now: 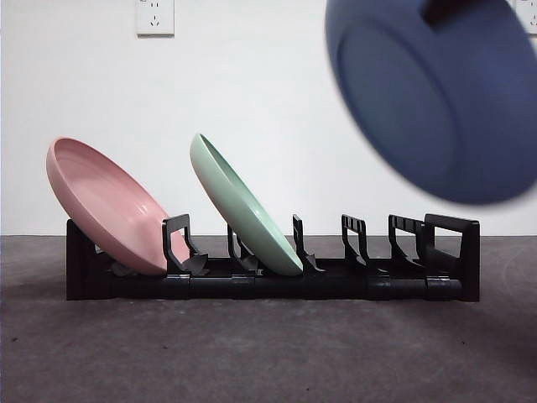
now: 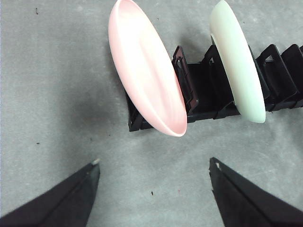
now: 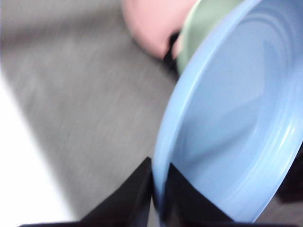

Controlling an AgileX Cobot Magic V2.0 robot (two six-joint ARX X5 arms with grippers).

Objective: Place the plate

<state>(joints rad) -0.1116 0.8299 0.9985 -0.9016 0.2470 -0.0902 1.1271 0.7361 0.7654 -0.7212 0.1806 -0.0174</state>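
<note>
Blue plate [image 1: 436, 92], rim clenched in the right claw [image 3: 158, 189], hangs above the rack [image 1: 277, 277], needing lowering onto the table; the left claw [image 2: 154, 172] waits released.

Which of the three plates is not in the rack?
The blue plate, held in the air by the right claw; the pink and green ones stand in slots.

Grey, lightly speckled table [image 1: 252, 353]. Directly on it, only a long black plate rack [image 1: 336, 281] running left to right, set toward the far edge by the white wall.
</note>
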